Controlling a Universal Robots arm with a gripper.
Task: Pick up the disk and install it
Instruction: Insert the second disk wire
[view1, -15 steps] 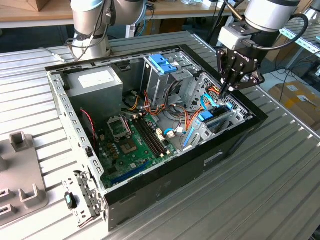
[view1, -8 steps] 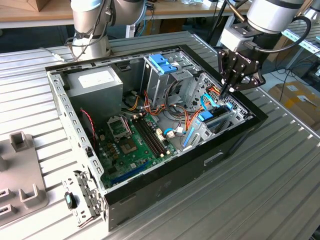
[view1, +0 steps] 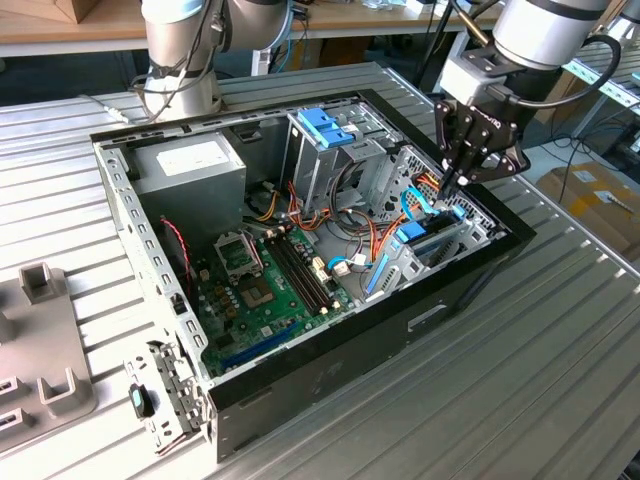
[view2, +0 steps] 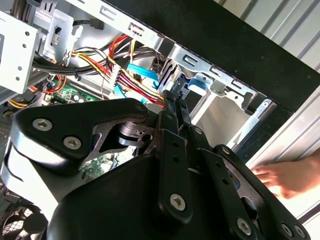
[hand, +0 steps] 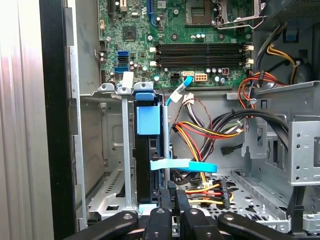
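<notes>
The disk stands on edge in a narrow metal bay at the case wall, its blue plastic frame showing along the top; in the exterior view the disk sits at the case's right end. My gripper hangs just above that bay. In the first wrist view the gripper has its two thin fingers pressed together right at the disk's near end, by a light blue strap. In the second wrist view the gripper points at the same bay, with nothing visible between its fingers.
The open computer case lies on a ribbed metal table. Inside are a motherboard, a grey power supply box, a tall cage with a blue handle and loose cables. A person's hand rests outside the case wall.
</notes>
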